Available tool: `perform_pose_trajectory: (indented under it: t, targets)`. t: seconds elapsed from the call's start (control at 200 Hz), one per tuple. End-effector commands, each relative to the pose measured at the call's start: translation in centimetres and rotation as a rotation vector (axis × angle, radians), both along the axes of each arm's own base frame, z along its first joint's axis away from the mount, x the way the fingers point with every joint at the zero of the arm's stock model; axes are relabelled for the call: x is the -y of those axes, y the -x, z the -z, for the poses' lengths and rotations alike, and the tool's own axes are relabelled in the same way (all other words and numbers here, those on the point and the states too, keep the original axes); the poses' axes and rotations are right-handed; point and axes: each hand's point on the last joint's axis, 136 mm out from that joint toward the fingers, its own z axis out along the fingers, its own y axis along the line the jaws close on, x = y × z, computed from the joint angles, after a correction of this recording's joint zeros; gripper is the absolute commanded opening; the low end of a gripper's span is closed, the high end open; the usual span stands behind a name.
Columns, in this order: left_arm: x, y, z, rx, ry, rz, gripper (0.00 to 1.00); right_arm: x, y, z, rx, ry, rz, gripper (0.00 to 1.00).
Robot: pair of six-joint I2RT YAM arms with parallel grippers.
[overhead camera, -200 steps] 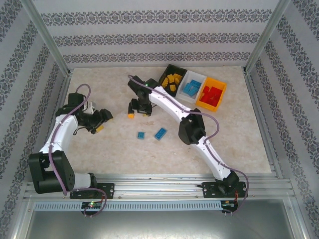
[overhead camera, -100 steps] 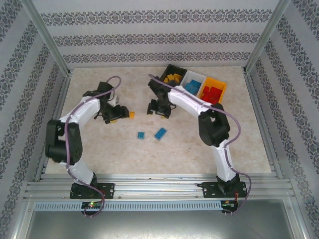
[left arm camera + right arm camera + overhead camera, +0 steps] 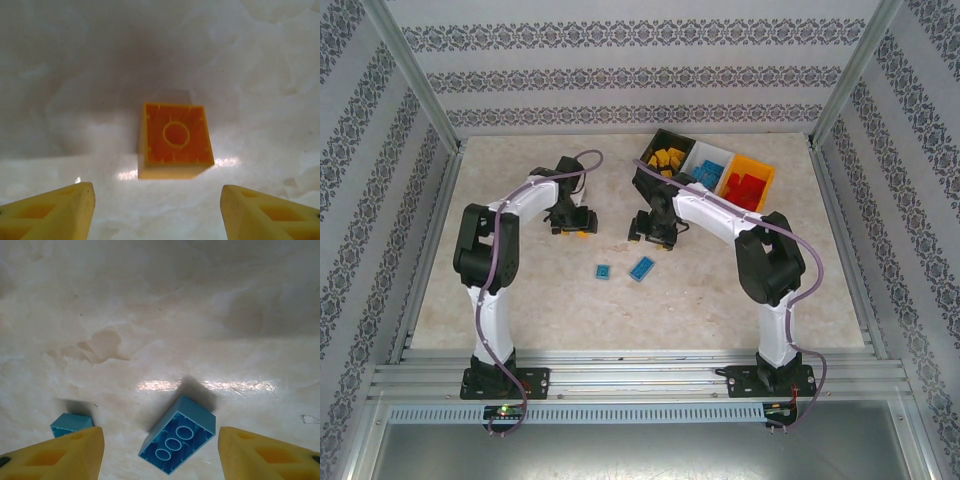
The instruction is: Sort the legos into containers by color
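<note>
Our left tool (image 3: 572,222) stands spread. Only its yellow fingertips (image 3: 55,210) show, cut off at the bottom edge. The orange-yellow lego (image 3: 175,142) lies hollow side up on the table (image 3: 75,75), just ahead between them, untouched. The right tool (image 3: 653,232) is spread too, with a blue lego (image 3: 177,440) on the table below its fingertips. A smaller blue lego (image 3: 71,424) is partly hidden behind one finger. The containers (image 3: 715,150) stand near the right tool.
</note>
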Motion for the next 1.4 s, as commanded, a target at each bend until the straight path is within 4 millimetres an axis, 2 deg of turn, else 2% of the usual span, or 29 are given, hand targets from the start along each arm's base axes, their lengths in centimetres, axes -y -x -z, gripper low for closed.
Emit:
perform_pose_trajectory:
  t: [0.0,0.19,0.415,0.58,0.719,0.819,0.924,1.099,1.229,1.394]
  targets:
    - [0.6,0.1,0.2,-0.024,-0.043,0.055,0.65,0.4,-0.3,-1.8,0.029,-0.035,0.015,0.63]
    - [1.1,-0.3,0.9,-0.046,-0.066,0.072,0.6,0.9,-0.5,-1.6,0.014,-0.045,0.024,0.62]
    - [1.0,-0.2,1.1,-0.06,-0.074,0.066,0.43,1.4,-0.5,-1.5,0.003,-0.052,0.028,0.62]
    - [1.4,-0.6,0.4,-0.053,-0.049,0.054,0.38,2.2,-0.6,-2.0,0.009,-0.055,0.034,0.62]
    - [3.2,-1.9,-1.3,-0.026,0.043,0.022,0.38,3.6,-0.4,-2.5,0.012,-0.057,0.06,0.62]
    - [5.2,-3.6,-2.8,-0.002,0.183,-0.032,0.38,5.1,0.2,-2.6,0.006,-0.057,0.091,0.62]
    - [8.0,-6.0,-5.1,0.028,0.408,-0.128,0.37,7.1,1.3,-2.4,-0.001,-0.045,0.121,0.62]
    - [12.2,-11.8,-9.7,0.1,0.843,-0.318,0.36,10.8,4.0,-1.3,-0.03,-0.024,0.195,0.62]
    - [14.2,-15.7,-12.0,0.126,1.06,-0.41,0.36,11.6,5.4,-0.4,-0.047,-0.047,0.244,0.62]
    - [16.6,-19.1,-13.9,0.145,1.16,-0.427,0.37,12.2,5.6,-0.2,-0.053,-0.038,0.251,0.62]
